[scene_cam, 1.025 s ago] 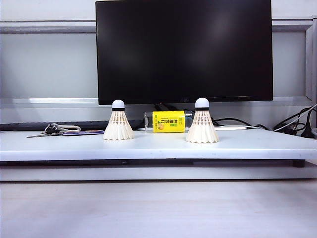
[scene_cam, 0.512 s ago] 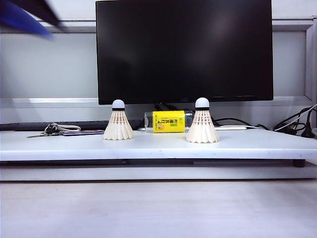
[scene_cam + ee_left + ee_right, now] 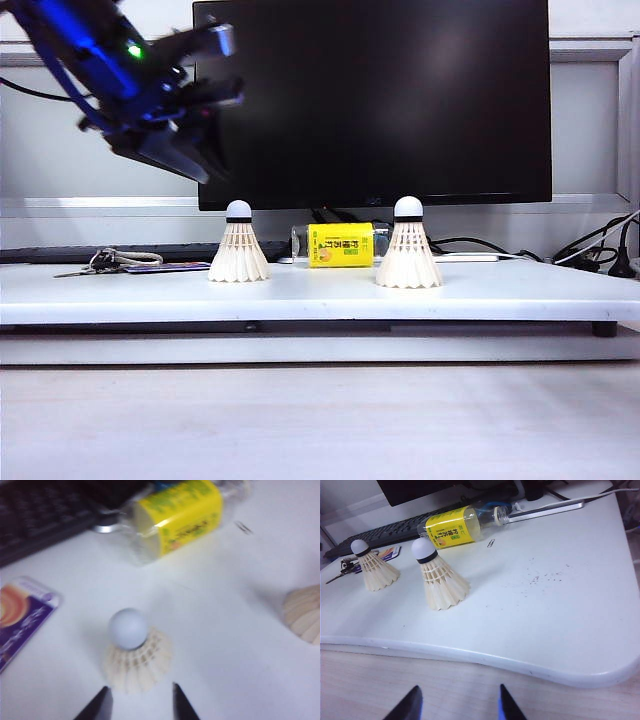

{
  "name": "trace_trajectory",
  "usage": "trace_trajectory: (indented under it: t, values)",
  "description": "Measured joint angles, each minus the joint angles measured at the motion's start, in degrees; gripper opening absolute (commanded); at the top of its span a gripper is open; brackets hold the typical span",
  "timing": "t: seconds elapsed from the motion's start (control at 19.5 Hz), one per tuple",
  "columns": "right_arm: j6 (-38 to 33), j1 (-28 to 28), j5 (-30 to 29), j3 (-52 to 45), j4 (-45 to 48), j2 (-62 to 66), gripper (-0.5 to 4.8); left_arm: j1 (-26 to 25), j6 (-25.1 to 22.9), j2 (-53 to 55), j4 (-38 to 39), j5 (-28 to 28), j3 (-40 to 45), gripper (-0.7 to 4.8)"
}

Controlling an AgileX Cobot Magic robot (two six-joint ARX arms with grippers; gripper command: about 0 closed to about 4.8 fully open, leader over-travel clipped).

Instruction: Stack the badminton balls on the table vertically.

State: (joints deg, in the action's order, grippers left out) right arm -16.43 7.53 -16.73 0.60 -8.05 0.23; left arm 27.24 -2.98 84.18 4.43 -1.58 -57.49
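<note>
Two white badminton balls stand cork-up on the table [image 3: 320, 295]: one at the left [image 3: 239, 250], one at the right [image 3: 407, 250]. My left gripper [image 3: 228, 68] hangs in the air above and slightly left of the left ball. In the left wrist view the left gripper [image 3: 140, 690] is open, with that ball [image 3: 135, 650] just beyond its fingertips and untouched; the other ball [image 3: 305, 612] shows at the frame's edge. My right gripper [image 3: 458, 690] is open and empty over the wooden surface in front of the table, facing both balls [image 3: 375, 570] [image 3: 437, 577]. It does not show in the exterior view.
A yellow-labelled bottle [image 3: 340, 245] lies between and behind the balls. A black monitor [image 3: 370, 100] stands at the back, with a keyboard [image 3: 40, 515] below it. Keys [image 3: 105, 262] and a purple card [image 3: 20, 615] lie at the left, cables [image 3: 590, 250] at the right.
My left arm has swung into the exterior view from the top left and come down toward the left ball. Both balls stand where they were.
</note>
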Motion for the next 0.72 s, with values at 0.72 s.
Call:
trace_trajectory:
  t: [0.72]
  values:
    - [-2.84, -0.02, -1.29, 0.81, 4.11, 0.0, 1.99, 0.02, 6.51, 8.48, -1.05, -0.07, -7.69, 3.46]
